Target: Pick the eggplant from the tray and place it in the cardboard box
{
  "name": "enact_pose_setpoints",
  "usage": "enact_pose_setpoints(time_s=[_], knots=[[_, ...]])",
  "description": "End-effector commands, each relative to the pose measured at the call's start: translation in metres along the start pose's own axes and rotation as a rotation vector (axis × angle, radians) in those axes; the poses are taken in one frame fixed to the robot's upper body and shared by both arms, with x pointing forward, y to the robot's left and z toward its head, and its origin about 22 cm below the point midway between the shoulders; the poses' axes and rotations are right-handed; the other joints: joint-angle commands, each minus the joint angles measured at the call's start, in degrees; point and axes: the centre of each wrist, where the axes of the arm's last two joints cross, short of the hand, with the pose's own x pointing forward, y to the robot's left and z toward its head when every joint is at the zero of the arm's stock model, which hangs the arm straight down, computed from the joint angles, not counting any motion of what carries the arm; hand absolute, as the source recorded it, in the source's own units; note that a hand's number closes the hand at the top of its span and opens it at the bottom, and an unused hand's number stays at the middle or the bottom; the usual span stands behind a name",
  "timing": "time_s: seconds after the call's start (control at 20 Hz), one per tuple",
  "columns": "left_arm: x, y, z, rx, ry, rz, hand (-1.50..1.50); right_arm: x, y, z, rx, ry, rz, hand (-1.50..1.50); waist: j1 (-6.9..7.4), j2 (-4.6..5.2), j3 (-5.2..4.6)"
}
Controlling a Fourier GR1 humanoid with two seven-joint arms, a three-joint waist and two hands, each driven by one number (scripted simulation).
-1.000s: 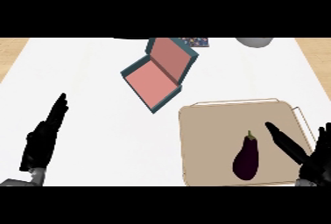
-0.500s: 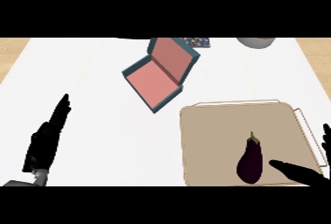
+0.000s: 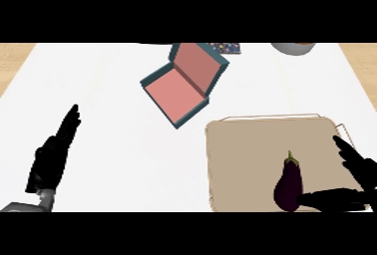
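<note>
A dark purple eggplant [image 3: 288,184] lies on the beige tray [image 3: 243,154], near its front edge, stem pointing away from me. My right hand [image 3: 352,179] is open just right of it: the thumb reaches toward the eggplant's lower end and the fingers stretch up along the tray's right side. The cardboard box [image 3: 184,82], teal outside and pink inside, lies open and tilted behind the tray to the left. My left hand [image 3: 52,157] rests open at the lower left, fingers pointing away, far from the tray.
A grey bowl [image 3: 294,48] sits at the counter's far edge on the right. A small patterned object [image 3: 225,47] lies behind the box. Wooden floor shows past both side edges of the white counter.
My right hand has come down and in toward the eggplant, its thumb now close to the lower end. The left hand has shifted only slightly.
</note>
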Motion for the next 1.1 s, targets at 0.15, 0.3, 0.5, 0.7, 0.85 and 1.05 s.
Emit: enact_pose_setpoints(time_s=[0.15,0.3,0.5,0.7,0.85,1.05], knots=[[0.0,-0.001,-0.001,0.007,-0.002,-0.007,0.0,0.033,0.027,0.014,0.026,0.109,0.034,-1.5,-0.52,-0.07,0.09],[-0.01,-0.002,0.005,0.017,0.028,-0.003,0.0,0.025,0.037,-0.003,0.024,0.114,0.047,-1.5,-0.47,-0.05,0.11],[-0.02,0.009,0.008,0.015,0.002,-0.012,0.0,0.03,0.045,-0.012,0.045,0.176,0.09,-1.5,-0.2,-0.03,0.09],[0.011,-0.022,0.0,0.01,0.003,0.018,0.0,0.002,0.052,-0.011,0.053,0.171,0.086,-1.5,-0.72,-0.1,0.14],[-0.009,0.0,-0.002,-0.001,0.003,-0.006,0.0,0.01,0.047,-0.022,0.049,0.169,0.082,-1.5,-0.6,-0.05,0.12],[-0.005,0.002,0.008,-0.003,0.016,0.003,0.0,0.0,0.055,-0.027,0.053,0.168,0.073,-1.5,-0.53,-0.07,0.13]])
